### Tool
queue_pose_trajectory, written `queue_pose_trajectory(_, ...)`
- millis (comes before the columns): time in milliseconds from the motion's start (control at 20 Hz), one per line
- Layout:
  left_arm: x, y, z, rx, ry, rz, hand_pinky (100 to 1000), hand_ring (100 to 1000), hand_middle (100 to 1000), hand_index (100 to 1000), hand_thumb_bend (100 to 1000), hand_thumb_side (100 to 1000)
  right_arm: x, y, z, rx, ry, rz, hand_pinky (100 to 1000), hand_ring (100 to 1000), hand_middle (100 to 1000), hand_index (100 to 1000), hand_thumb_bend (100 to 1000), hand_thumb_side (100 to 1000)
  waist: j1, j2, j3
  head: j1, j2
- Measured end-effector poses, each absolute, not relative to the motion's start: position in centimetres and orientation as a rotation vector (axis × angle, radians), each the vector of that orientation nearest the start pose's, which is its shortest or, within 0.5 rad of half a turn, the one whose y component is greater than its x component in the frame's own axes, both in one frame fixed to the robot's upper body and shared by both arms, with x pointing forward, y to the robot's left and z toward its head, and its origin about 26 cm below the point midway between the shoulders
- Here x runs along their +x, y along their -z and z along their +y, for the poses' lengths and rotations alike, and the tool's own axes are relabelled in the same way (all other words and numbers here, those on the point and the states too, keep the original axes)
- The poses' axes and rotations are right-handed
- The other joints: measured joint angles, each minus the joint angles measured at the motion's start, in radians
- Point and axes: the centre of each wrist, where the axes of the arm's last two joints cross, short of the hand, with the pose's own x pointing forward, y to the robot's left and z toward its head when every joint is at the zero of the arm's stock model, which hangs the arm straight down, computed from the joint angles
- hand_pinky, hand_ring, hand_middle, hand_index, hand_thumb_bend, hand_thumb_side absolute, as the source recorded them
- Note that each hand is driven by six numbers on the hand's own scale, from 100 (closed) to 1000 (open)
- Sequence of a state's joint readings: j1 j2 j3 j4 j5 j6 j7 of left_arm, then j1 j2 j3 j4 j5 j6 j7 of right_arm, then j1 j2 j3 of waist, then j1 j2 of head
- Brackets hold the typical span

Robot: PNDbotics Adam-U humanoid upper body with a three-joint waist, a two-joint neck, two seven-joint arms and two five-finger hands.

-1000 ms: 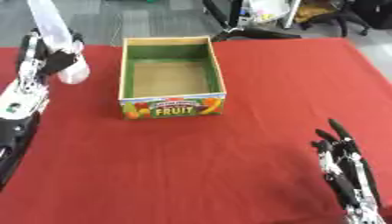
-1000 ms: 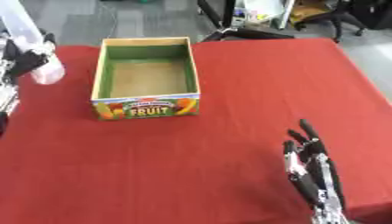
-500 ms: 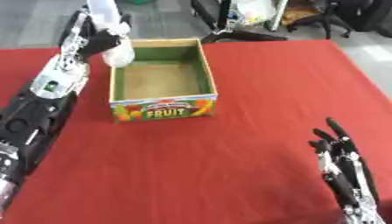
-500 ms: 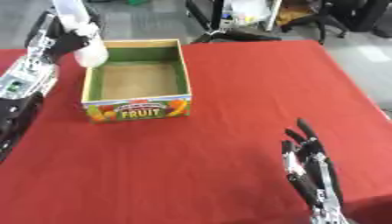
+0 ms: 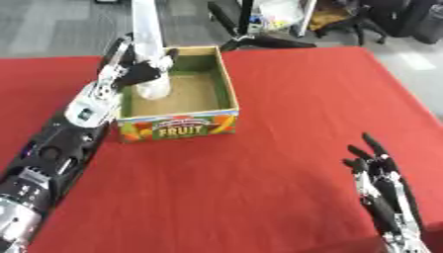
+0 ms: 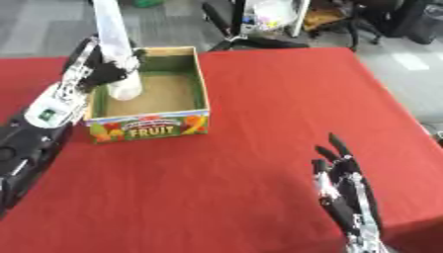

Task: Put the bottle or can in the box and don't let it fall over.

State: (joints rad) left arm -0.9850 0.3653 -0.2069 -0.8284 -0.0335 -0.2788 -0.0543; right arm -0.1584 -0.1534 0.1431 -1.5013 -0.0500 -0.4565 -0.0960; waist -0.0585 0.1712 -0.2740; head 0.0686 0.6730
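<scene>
A tall pale bottle stands upright over the left part of the open cardboard box, which has green inner walls and "FRUIT" printed on its front. My left hand has its fingers curled round the bottle's lower part, just above the box's left wall. The bottle's base hangs at about the height of the box's rim, well above its floor. My right hand rests open at the lower right, fingers pointing up, far from the box.
A red cloth covers the table. Beyond the far edge are black chair legs and office clutter on a grey floor. My left forearm lies along the table's left side.
My left hand has carried the bottle rightward from outside the box's left wall to over its left part. The camera has also shifted. The right hand has stayed still.
</scene>
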Motion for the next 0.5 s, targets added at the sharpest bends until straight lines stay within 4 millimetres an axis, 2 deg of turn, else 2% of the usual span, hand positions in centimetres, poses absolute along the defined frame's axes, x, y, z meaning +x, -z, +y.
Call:
queue_pose_trajectory(250,48.5,-17.2,25.9,0.342,0.873,-1.924,1000,1000,1000,990,1000,548,31.3,-1.2,-22.8,0.050,-0.137,-2.093,798,897,1000,953,100,470,0.001,0.000,0.011,-0.007,0.000)
queue_pose_trajectory(500,47.5,-16.9,28.1,0.380,0.878,-1.889,1000,1000,1000,985,1000,566,31.3,-1.2,-23.0,0.043,-0.132,-2.093,798,897,1000,953,100,470,0.002,0.000,0.028,-0.023,0.000)
